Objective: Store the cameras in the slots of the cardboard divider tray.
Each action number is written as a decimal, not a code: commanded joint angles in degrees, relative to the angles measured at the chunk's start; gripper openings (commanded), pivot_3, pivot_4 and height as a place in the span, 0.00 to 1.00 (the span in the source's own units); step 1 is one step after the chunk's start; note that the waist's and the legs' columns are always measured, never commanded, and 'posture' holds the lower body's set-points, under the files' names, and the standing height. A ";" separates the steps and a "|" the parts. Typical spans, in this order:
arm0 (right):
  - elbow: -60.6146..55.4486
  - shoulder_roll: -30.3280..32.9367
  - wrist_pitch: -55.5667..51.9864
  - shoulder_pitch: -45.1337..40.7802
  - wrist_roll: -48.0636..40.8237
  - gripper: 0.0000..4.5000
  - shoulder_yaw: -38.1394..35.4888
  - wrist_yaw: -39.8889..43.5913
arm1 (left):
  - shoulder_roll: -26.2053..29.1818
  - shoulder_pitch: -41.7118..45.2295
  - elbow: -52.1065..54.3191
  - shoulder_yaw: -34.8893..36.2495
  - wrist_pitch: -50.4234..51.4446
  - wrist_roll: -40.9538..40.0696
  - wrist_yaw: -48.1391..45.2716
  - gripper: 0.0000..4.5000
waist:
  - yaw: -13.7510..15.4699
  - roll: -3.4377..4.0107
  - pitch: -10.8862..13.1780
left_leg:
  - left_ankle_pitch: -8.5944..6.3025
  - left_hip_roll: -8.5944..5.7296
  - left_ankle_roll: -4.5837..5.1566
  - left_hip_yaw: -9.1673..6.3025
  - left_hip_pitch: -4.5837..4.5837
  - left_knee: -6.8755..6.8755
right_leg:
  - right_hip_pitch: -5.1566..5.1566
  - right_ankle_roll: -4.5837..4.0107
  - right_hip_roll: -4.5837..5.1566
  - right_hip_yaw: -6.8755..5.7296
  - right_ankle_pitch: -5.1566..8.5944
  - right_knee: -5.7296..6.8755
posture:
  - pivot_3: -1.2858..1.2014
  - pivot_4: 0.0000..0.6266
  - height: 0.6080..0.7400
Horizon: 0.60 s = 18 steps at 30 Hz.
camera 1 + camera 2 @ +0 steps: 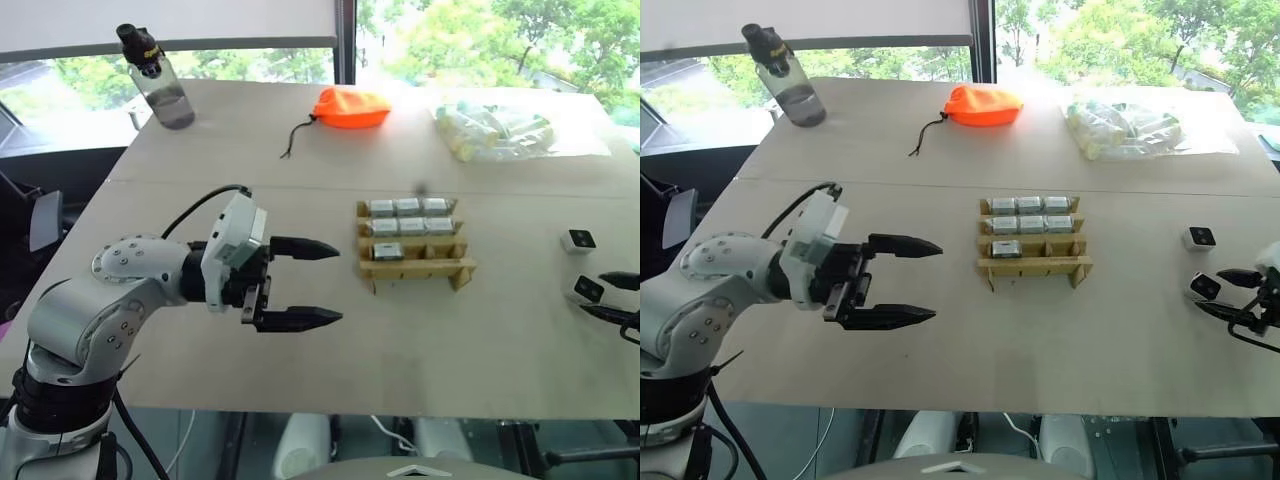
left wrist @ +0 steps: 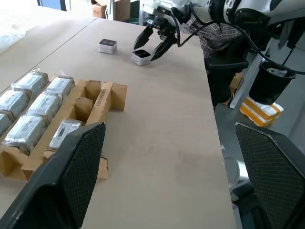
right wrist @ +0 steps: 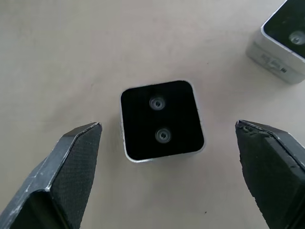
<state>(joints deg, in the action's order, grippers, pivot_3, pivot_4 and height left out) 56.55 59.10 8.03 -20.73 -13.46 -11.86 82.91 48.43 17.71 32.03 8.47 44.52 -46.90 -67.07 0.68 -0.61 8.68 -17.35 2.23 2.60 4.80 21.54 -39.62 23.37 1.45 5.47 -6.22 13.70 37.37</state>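
Left hand (image 1: 305, 283): fingers spread wide, nothing between them, pointing across the desk (image 1: 300, 380) toward the cardboard divider tray (image 1: 415, 262), which sits a short way beyond its fingertips. Well behind this hand, at the far desk edge, a clear water bottle (image 1: 160, 80).

Tray: seven cameras (image 1: 410, 208) stored. Back row of three full, middle row of three full, and one in the front row slot nearest the left hand; the other two front slots are open. Behind the tray lie an orange pouch (image 1: 352, 107) and a clear bag of pale items (image 1: 495, 130).

Right hand (image 1: 1237, 293): released, fingers wide apart, straddling a loose camera (image 3: 161, 120) that lies lens face up on the desk between the tips, not touching either finger. A second loose camera (image 1: 1199, 238) lies just beyond it, apart from the hand
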 commanded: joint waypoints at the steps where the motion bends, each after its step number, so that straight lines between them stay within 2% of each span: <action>1: 0.95 1.19 2.70 -1.85 0.99 0.99 0.10 1.40 | 1.34 0.73 1.52 0.60 -1.51 -1.01 -0.16 0.99 | -0.02 0.01 0.01 | 0.00 0.00 0.00 0.00 0.00 0.00 | 0.00 0.00 0.00 0.00 0.00 0.00 | 0.52 0.24 0.89; 6: 0.95 0.04 5.51 -2.37 1.13 0.99 -0.19 1.94 | 1.65 0.81 1.60 0.02 -2.09 -1.16 0.00 0.99 | -0.02 0.01 0.01 | 0.00 0.00 -0.01 0.01 0.00 0.00 | 0.00 0.00 0.00 0.00 0.00 0.00 | 0.52 0.24 0.89; 7: 1.02 0.06 5.97 -2.30 1.50 0.88 0.04 1.89 | 1.63 0.81 1.52 -0.19 -2.24 -1.05 0.04 1.00 | 0.00 0.01 0.01 | 0.00 0.00 -0.01 0.02 0.00 0.00 | 0.00 0.00 0.00 0.00 0.00 0.00 | 0.52 0.24 0.89; 8: 1.06 0.07 6.37 -2.10 1.70 0.85 0.19 2.06 | 1.58 0.78 1.46 -0.38 -2.34 -0.95 0.12 1.00 | 0.02 0.01 0.01 | 0.00 0.00 -0.01 0.01 0.00 0.00 | 0.00 0.00 0.00 0.00 0.00 0.00 | 0.52 0.24 0.89; 10: 1.10 0.08 6.13 -1.74 1.68 0.64 0.23 2.47 | 1.57 0.66 1.34 -0.92 -2.57 -0.56 0.14 1.00 | 0.03 0.02 0.01 | 0.00 0.00 -0.01 0.01 0.00 0.00 | 0.00 0.00 0.00 0.00 0.00 0.00 | 0.52 0.24 0.89; 11: 1.10 0.10 6.05 -1.57 1.59 0.50 0.15 2.66 | 1.61 0.56 1.32 -1.18 -2.74 -0.37 0.03 1.00 | 0.02 0.02 0.01 | 0.00 0.00 -0.01 0.01 0.00 0.00 | 0.00 0.00 0.00 -0.01 0.00 -0.01 | 0.52 0.24 0.89; 12: 1.13 0.13 6.08 -1.46 1.55 0.44 0.06 2.71 | 1.62 0.52 1.27 -1.32 -2.83 -0.35 -0.01 1.00 | 0.01 0.02 0.01 | 0.00 0.00 -0.01 0.01 0.00 0.00 | 0.00 0.00 0.00 0.00 0.00 -0.01 | 0.52 0.24 0.89; 13: 1.18 0.16 6.18 -1.41 1.49 0.41 -0.06 2.74 | 1.62 0.63 1.09 -1.52 -2.96 -0.26 -0.04 1.00 | 0.01 0.02 0.01 | 0.00 0.00 -0.01 0.02 0.00 0.00 | 0.00 0.00 0.00 0.00 0.00 -0.01 | 0.52 0.24 0.89; 18: -0.20 0.13 5.40 -1.10 -0.04 0.41 -1.37 2.68 | 1.44 0.99 0.12 -2.05 -3.62 -0.15 -0.09 1.00 | 0.02 0.02 0.01 | 0.00 0.01 -0.01 0.01 0.00 0.00 | 0.00 0.00 0.00 0.00 0.00 -0.01 | 0.52 0.24 0.89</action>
<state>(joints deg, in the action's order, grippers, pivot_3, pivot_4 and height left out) 57.40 58.30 13.79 -21.90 -11.97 -11.45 84.65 49.39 17.79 31.84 6.20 42.04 -46.85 -67.07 0.71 -0.59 8.69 -17.35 2.23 2.59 4.81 21.55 -39.62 23.37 1.45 5.47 -6.22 13.70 37.35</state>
